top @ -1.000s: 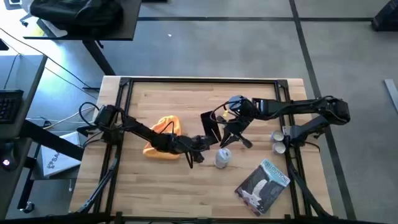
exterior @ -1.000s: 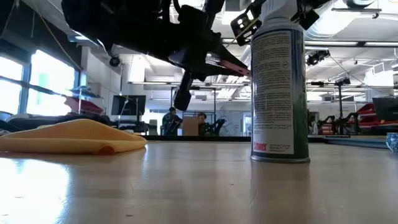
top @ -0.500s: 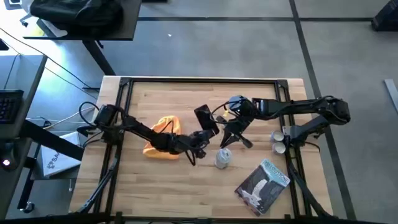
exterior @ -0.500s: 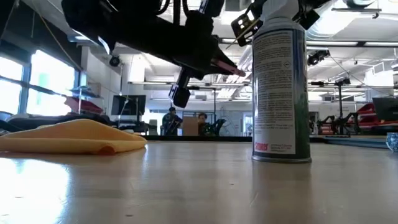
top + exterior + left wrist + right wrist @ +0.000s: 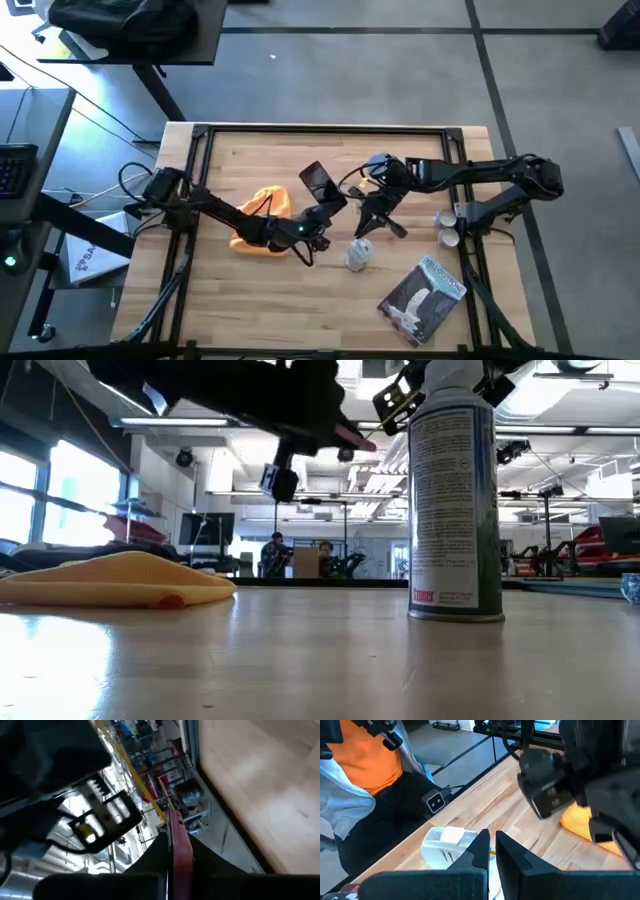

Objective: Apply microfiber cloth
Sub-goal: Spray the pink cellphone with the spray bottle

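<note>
microfiber cloth [image 5: 262, 218] flat on table, left gripper [image 5: 322, 205] clamps phone [image 5: 318, 183] (edge-on in wrist view), right gripper [image 5: 362, 228] apart

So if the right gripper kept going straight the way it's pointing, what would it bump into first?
Probably the white-capped metal spray can. In the high view the right gripper points down toward it, and its wrist view shows the white cap just past the fingers. How near they are in height is hard to judge.
</note>
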